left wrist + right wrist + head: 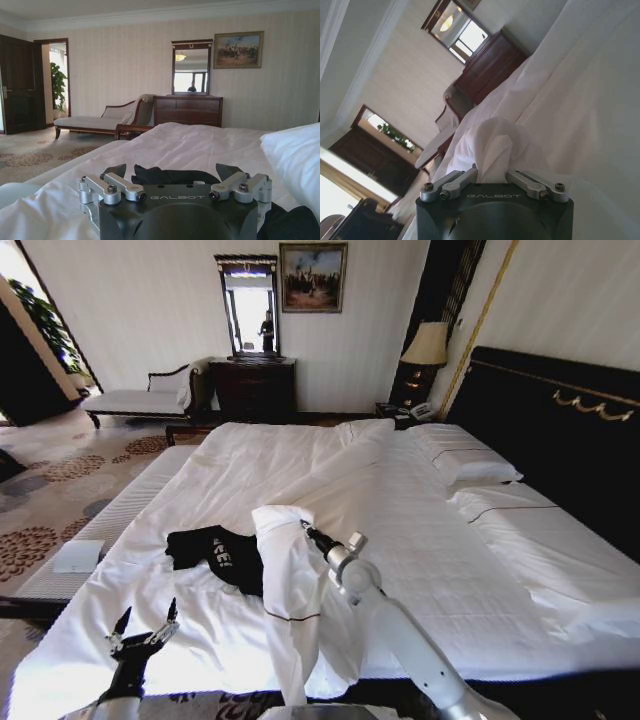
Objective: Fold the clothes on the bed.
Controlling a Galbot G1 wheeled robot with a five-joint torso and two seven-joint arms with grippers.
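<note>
The clothes are a black T-shirt (218,555) with white lettering, lying crumpled on the near left part of the bed (440,540). My right gripper (304,530) is shut on a lifted fold of the white duvet (283,540), just right of the shirt and covering the shirt's right edge. The right wrist view shows that gripper (492,172) pinching the duvet fold (492,140). My left gripper (146,628) hovers open over the bed's near left corner, short of the shirt. Through its open fingers (120,172) the left wrist view shows the black shirt (170,176) just ahead.
A pale bench (110,520) with a white pad (78,556) on it runs along the bed's left side. Pillows (470,468) and the dark headboard (560,430) are on the right. A chaise (145,400) and a dark dresser (255,390) stand at the far wall.
</note>
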